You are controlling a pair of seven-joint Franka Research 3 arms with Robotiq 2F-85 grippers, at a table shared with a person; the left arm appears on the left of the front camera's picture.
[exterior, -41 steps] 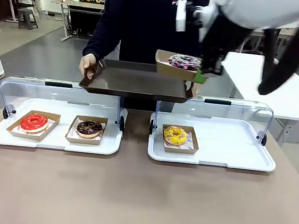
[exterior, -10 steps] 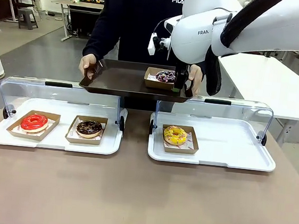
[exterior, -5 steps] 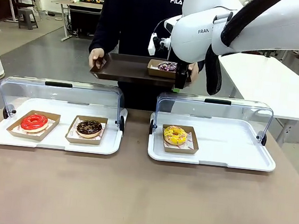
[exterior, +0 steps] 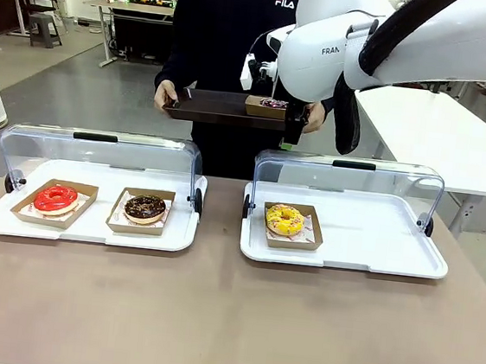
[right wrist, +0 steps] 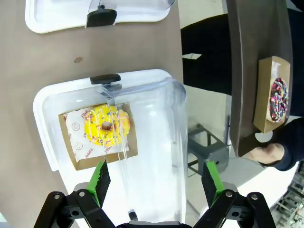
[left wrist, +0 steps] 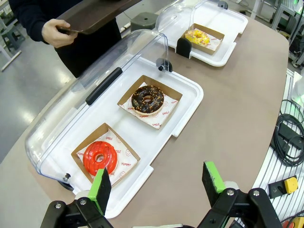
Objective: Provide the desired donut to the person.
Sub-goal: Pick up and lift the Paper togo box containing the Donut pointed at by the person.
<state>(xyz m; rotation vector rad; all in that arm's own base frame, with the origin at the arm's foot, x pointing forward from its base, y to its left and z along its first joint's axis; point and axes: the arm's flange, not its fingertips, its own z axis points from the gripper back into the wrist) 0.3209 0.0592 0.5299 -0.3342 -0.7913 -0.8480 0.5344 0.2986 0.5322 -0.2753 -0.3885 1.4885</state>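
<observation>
Sprinkled donut sits face-up on person's tray — left gripper, right gripper agape.

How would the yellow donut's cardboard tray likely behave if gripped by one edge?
The cardboard tray looks thin and shallow, so it would probably flex a little yet feel light. The yellow donut sits loose on paper, so it might slide if tilted. Its icing with sprinkles likely smears under pressure.

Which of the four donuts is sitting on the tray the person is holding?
The sprinkled donut with dark icing, in its cardboard box on the brown tray. The red donut, chocolate donut and yellow donut lie in white cases.
</observation>
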